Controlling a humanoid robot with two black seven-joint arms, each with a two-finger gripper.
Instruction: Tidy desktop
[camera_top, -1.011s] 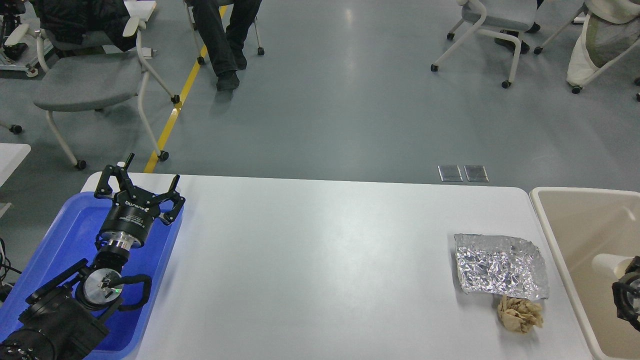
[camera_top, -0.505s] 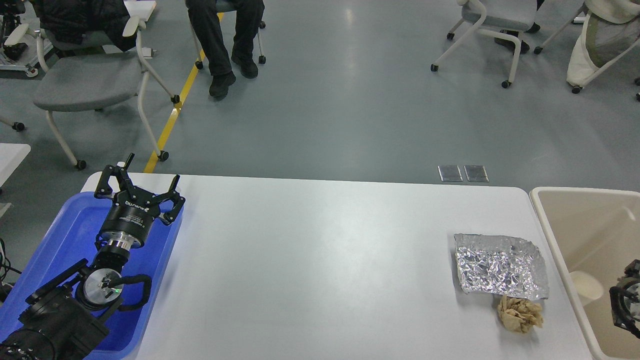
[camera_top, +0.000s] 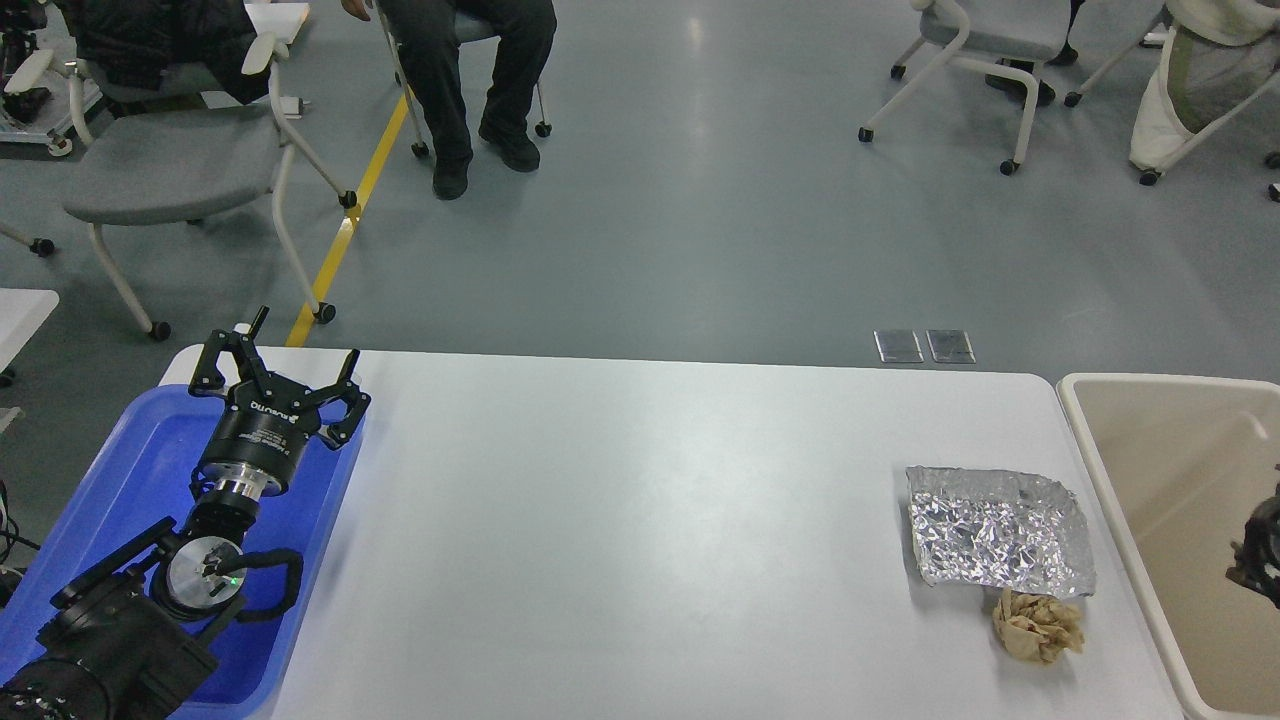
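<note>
The white desktop (camera_top: 650, 520) fills the middle of the head view. A crumpled sheet of silver foil (camera_top: 995, 527) lies flat near its right end. A crumpled brown paper ball (camera_top: 1038, 625) sits just in front of the foil. My left gripper (camera_top: 283, 362) is open and empty, held above the far right corner of the blue tray (camera_top: 120, 470), far from both things. Only a dark bit of my right gripper (camera_top: 1262, 545) shows at the right edge, over the beige bin (camera_top: 1150, 440). Its fingers cannot be told apart.
The blue tray stands on the desktop's left end under my left arm. The beige bin stands beside the desktop's right end. Wheeled chairs and a seated person's legs are on the floor beyond the far edge.
My right gripper has drawn back toward the right edge. The pale cup-like thing seen in the bin earlier no longer shows. My left arm has not moved.
</note>
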